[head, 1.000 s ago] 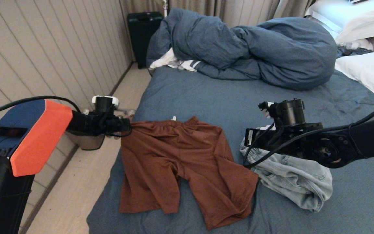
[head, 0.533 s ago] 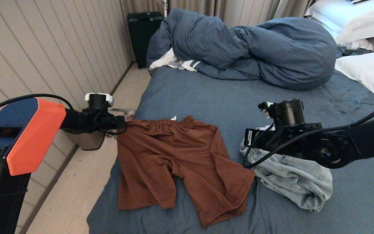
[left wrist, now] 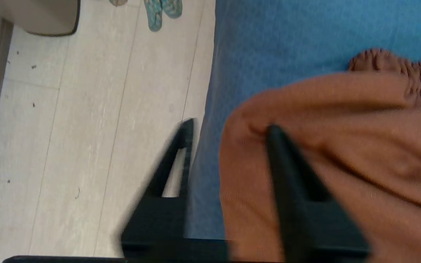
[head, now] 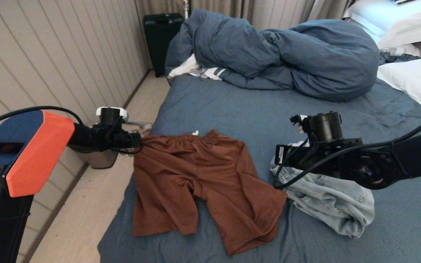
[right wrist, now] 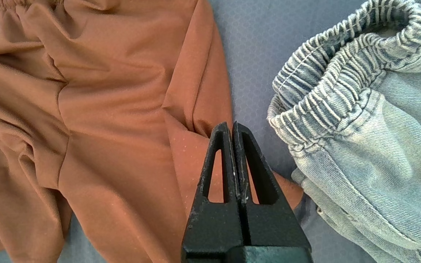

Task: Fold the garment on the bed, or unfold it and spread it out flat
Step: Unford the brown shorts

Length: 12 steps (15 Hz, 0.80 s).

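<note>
my left gripper (left wrist: 228,131) stands open at the waistband corner of the brown shorts (head: 199,182), holding nothing. the shorts lie nearly flat on the bed (head: 232,106), at 6 o'clock of the duvet (head: 287,54); i judge some creases remain. right gripper (right wrist: 231,128) is closed, empty.

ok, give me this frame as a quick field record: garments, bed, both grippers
shorts: rust-brown, spread on the sheet, still wrinkled
jeans: light denim, bunched, beside the shorts
bed: blue sheet, duvet heaped at the far end
left gripper: jaws open over the shorts' waistband corner at the bed's edge
right gripper: jaws shut, empty, above the gap between shorts and jeans
</note>
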{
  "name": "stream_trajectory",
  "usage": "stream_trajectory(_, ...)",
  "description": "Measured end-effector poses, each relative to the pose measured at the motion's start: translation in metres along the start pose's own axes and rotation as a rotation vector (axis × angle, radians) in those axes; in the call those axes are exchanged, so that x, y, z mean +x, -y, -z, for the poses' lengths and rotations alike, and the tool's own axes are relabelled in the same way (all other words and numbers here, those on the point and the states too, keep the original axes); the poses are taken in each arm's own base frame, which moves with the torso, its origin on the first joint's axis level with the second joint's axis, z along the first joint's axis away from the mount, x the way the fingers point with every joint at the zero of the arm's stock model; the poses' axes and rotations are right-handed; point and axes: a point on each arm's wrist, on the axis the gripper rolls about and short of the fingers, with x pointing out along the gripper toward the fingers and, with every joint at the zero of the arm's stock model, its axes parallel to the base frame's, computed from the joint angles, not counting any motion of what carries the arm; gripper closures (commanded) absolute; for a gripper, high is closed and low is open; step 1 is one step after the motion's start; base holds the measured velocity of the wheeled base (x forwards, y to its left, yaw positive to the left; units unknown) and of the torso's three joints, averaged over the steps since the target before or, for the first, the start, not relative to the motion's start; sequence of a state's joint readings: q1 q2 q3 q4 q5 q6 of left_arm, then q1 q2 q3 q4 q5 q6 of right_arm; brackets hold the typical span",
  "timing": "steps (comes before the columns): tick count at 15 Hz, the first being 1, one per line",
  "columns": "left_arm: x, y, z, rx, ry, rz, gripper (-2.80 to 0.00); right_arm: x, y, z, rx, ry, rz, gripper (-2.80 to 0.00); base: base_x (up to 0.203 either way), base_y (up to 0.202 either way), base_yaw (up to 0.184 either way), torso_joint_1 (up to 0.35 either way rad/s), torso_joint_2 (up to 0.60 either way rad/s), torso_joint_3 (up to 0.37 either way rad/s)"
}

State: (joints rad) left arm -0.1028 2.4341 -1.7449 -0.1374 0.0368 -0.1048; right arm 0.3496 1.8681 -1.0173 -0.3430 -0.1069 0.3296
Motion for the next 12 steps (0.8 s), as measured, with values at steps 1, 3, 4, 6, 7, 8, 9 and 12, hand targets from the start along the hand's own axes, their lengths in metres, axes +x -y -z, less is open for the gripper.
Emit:
stream_trajectory(1,-0.004,0.0,0.001,0.001,-0.006,0.002,-2.8,0.0,0.0,0.0,0.0,0.0,0.0,0.0,0.0,0.0,0.0,0.0,0.0,0.0)
stream_trajectory(3,-0.017,0.002,0.004,0.002,-0.029,0.02,-2.8,0.0,0.0,0.0,0.0,0.0,0.0,0.0,0.0,0.0,0.0,0.0,0.0,0.0)
stream_trajectory(4,-0.028,0.003,0.005,0.002,-0.044,0.04,-2.8,0.0,0.0,0.0,0.0,-0.001,0.001,0.0,0.0,0.0,0.0,0.0,0.0,0.0)
stream_trajectory(6,-0.054,0.004,0.009,0.0,-0.075,0.084,-2.8,0.0,0.0,0.0,0.0,0.0,0.002,0.0,0.0,0.0,0.0,0.0,0.0,0.0)
stream_trajectory(7,-0.068,0.004,0.012,-0.002,-0.091,0.098,0.0,-0.001,0.0,0.0,0.0,0.001,0.001,0.0,0.0,0.0,0.0,0.0,0.0,0.0)
stream_trajectory(8,-0.083,0.004,0.016,-0.002,-0.107,0.108,0.0,-0.001,0.0,0.0,0.002,0.001,0.002,0.0,0.0,0.0,0.0,0.0,0.0,0.0)
stream_trajectory(9,-0.098,0.005,0.021,0.0,-0.125,0.116,0.0,-0.001,0.001,0.0,0.003,0.001,0.004,0.0,0.0,0.0,0.0,0.0,0.0,0.0)
stream_trajectory(12,-0.148,0.019,0.036,0.011,-0.157,0.169,0.0,-0.006,0.002,-0.003,0.008,0.014,0.002,0.0,0.0,0.0,0.0,0.0,0.0,0.0)
